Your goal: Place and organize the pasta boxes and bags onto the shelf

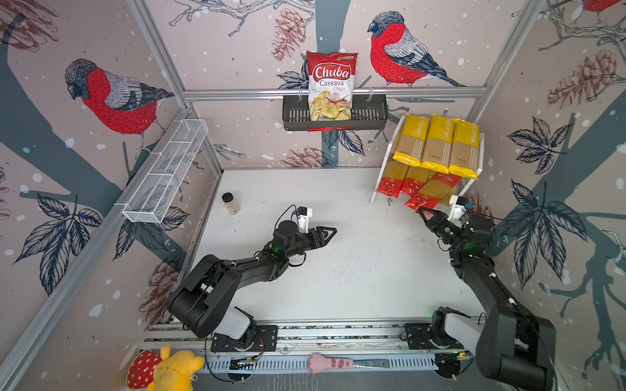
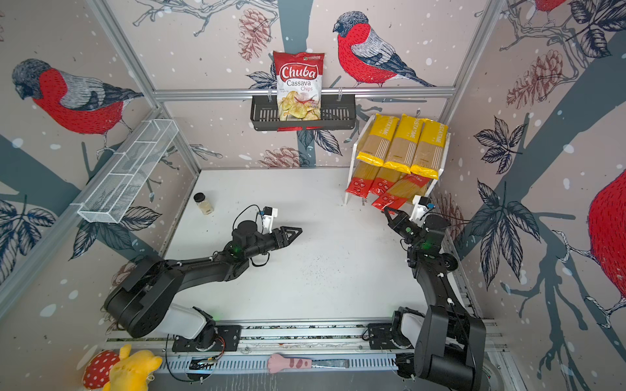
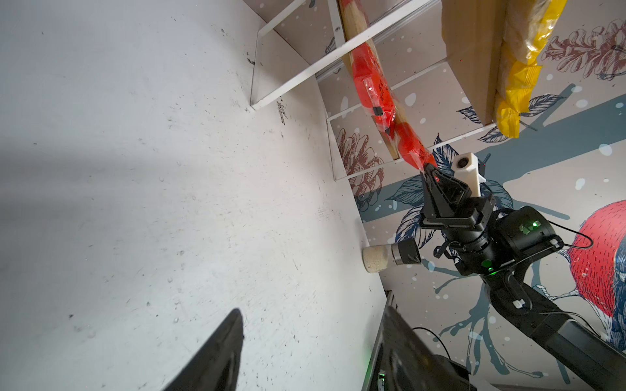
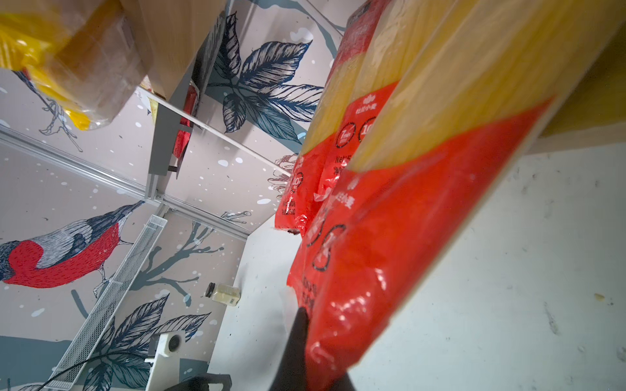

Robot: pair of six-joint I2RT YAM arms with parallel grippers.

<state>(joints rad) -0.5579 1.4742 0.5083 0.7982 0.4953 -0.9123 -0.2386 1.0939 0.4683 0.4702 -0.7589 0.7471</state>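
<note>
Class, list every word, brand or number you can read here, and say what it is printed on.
"Chuba Cassava Chips": red-and-white bag.
"ASTATIME", start hidden: yellow packets.
"10", "Net": red-ended packet; its Chinese lettering and small print are too blurred to read.
Label on the jar: too small to read.

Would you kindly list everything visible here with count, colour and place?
yellow pasta packets: 3, yellow, upper tier.
red-ended pasta packets: 3, red-yellow, lower tier, one slanted.
shelf: 1, wood-white, back right.
chips bag: 1, red-white, in black basket.
wire basket: 1, white, left wall.
jar: 1, dark-lidded, table left.
plush toys: seemingly 2, yellow, red-spotted, front left.
paw tool: 1, pink, front rail.
table: 1, white, centre.
left fingers: 2, black, apart, empty.
right fingers: 2, black, shut on slanted packet.
</note>
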